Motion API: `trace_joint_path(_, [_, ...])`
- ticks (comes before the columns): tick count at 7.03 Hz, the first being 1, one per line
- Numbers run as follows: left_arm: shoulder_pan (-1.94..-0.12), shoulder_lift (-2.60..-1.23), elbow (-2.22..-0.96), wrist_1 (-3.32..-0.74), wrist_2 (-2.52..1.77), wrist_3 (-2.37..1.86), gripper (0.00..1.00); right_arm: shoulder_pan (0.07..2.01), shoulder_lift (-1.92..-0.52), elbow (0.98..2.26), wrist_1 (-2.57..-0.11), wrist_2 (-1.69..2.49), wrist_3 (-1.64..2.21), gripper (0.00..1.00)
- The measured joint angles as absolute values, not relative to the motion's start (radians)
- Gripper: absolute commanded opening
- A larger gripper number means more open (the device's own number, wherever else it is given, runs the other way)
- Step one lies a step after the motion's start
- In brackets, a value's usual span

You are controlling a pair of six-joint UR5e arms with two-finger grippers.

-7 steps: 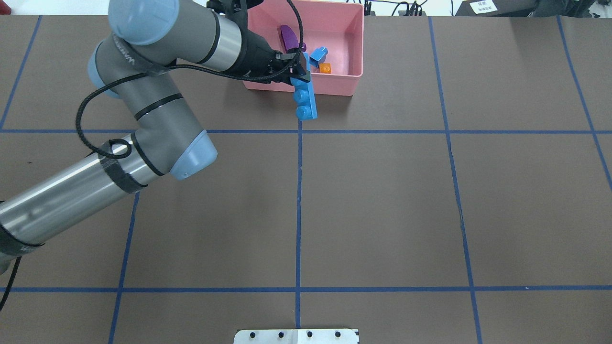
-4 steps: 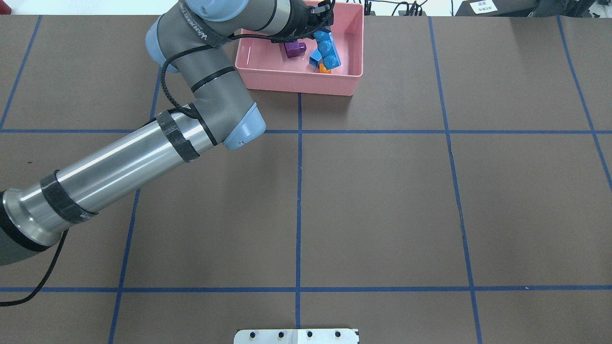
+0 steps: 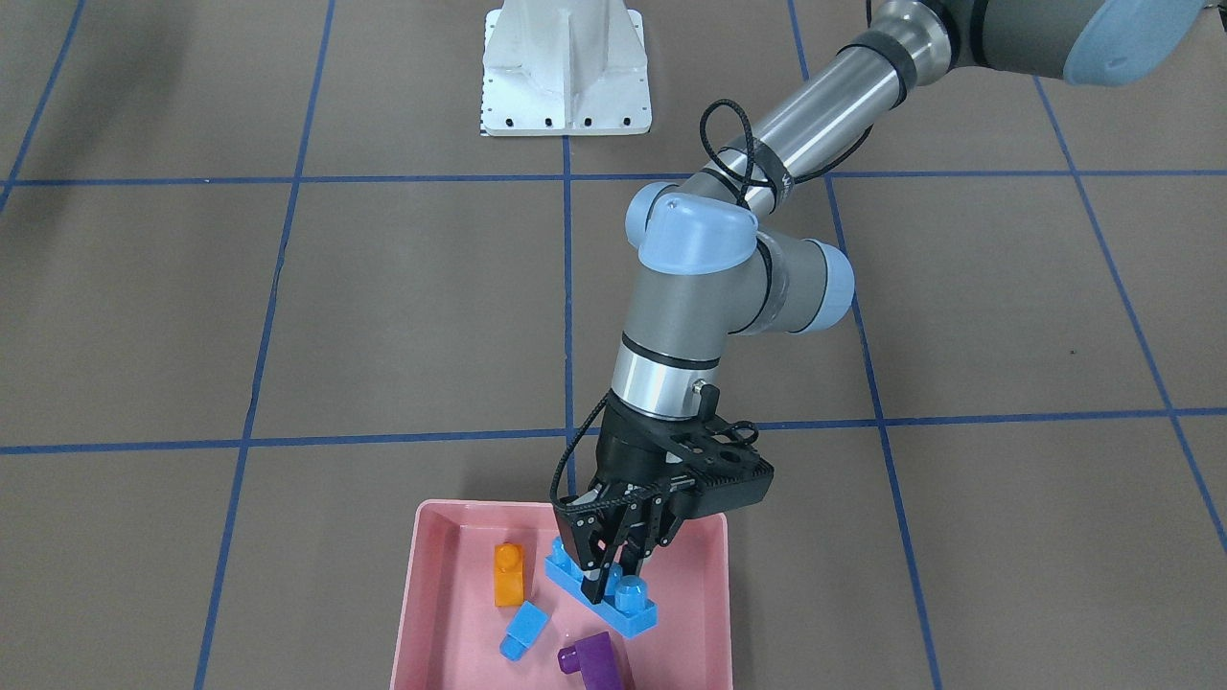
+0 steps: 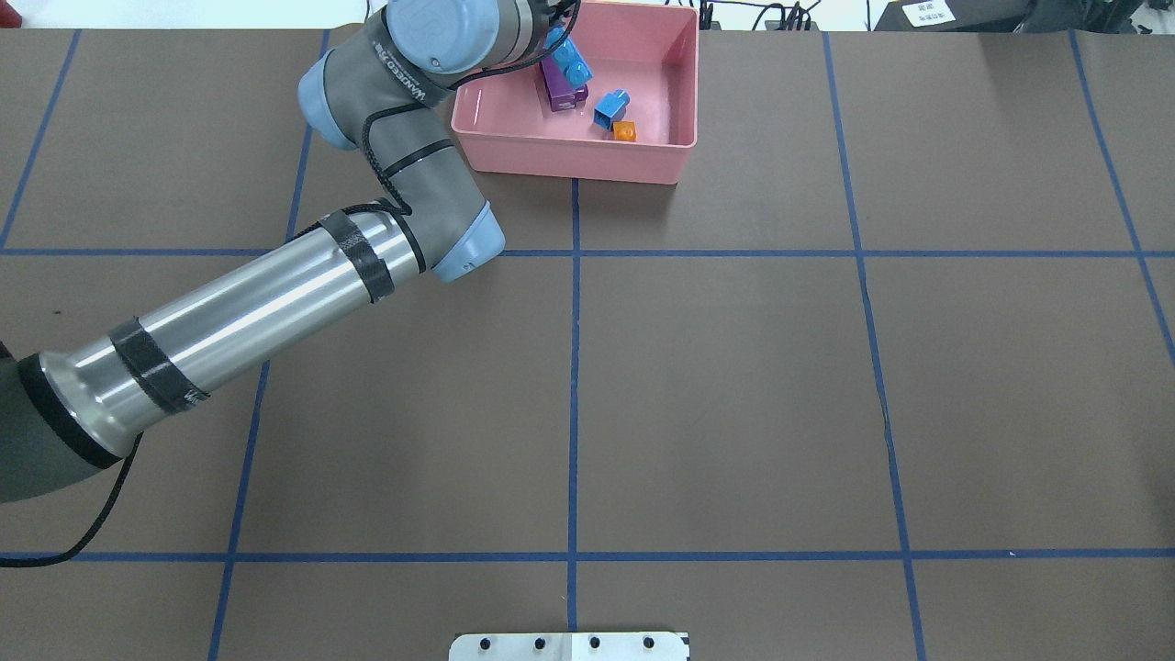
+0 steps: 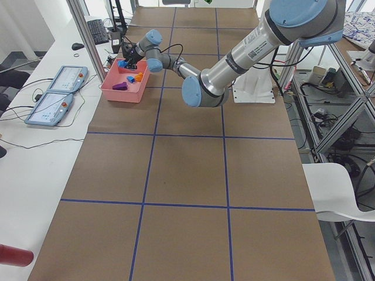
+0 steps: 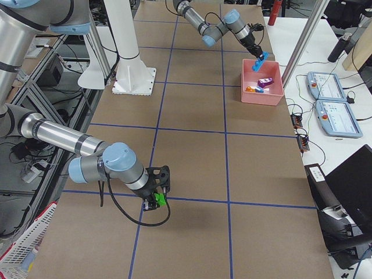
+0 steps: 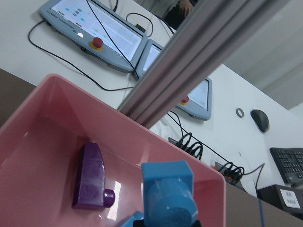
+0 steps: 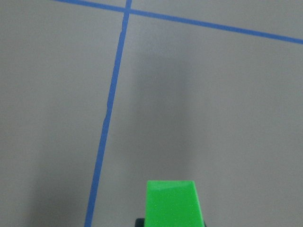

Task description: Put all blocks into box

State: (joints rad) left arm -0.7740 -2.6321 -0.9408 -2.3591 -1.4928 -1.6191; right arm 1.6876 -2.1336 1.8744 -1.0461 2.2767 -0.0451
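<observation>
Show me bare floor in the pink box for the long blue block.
In the box, bare: robot's near-left corner beside the purple block, and far-right corner. Crowded: centre, around the small blue block and orange block.

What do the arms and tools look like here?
The left arm and right arm have silver tubes, grey joints, pale blue caps. The left carries black tape bands, white lettering, a looping black cable. The left tool and right tool are black.
</observation>
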Motion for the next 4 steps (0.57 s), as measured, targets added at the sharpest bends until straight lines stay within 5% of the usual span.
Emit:
trace_joint_path(2, [-0.771, -2.623, -0.889, -2.362, -1.472, -1.658, 1.00, 1.690, -2.048, 1.875, -1.096, 2.280, -0.043, 0.00])
trace_joint_path(4, [-0.767, -2.613, -0.890, -2.359, -1.470, -1.660, 1.00, 1.690, -1.956, 1.876, -1.173, 2.283, -0.042, 0.00])
